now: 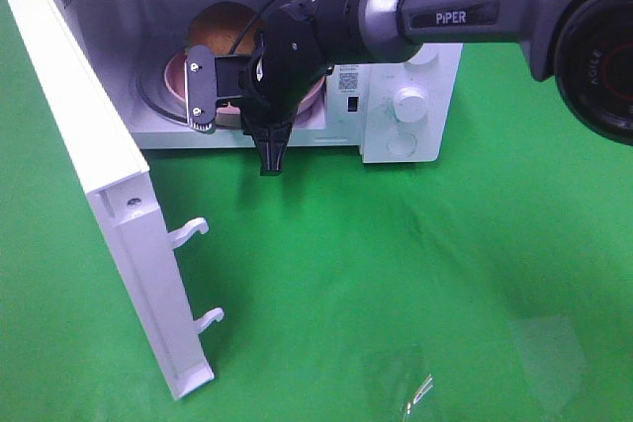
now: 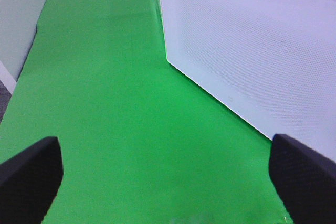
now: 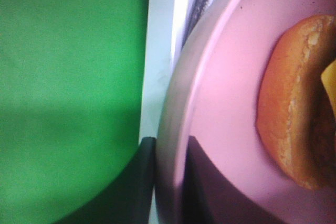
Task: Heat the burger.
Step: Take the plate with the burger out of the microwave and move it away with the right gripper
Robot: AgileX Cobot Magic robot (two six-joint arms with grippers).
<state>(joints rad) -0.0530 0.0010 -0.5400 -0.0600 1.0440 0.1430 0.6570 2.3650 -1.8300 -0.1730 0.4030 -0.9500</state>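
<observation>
The burger (image 1: 222,27) sits on a pink plate (image 1: 176,74) inside the open white microwave (image 1: 435,66). My right gripper (image 1: 237,116) reaches in at the cavity's front and is shut on the plate's near rim. In the right wrist view the two dark fingers (image 3: 137,182) clamp the pink plate (image 3: 226,103) at its edge, and the burger (image 3: 294,114) shows its brown bun and a bit of orange cheese. My left gripper (image 2: 168,182) is open and holds nothing, above green cloth beside the microwave door (image 2: 252,40). It does not show in the high view.
The microwave door (image 1: 99,165) swings wide open to the left, its two latch hooks (image 1: 193,232) pointing right. A control knob (image 1: 410,101) is on the microwave's right panel. Green cloth (image 1: 396,274) covers the table; a clear plastic scrap (image 1: 420,390) lies near the front.
</observation>
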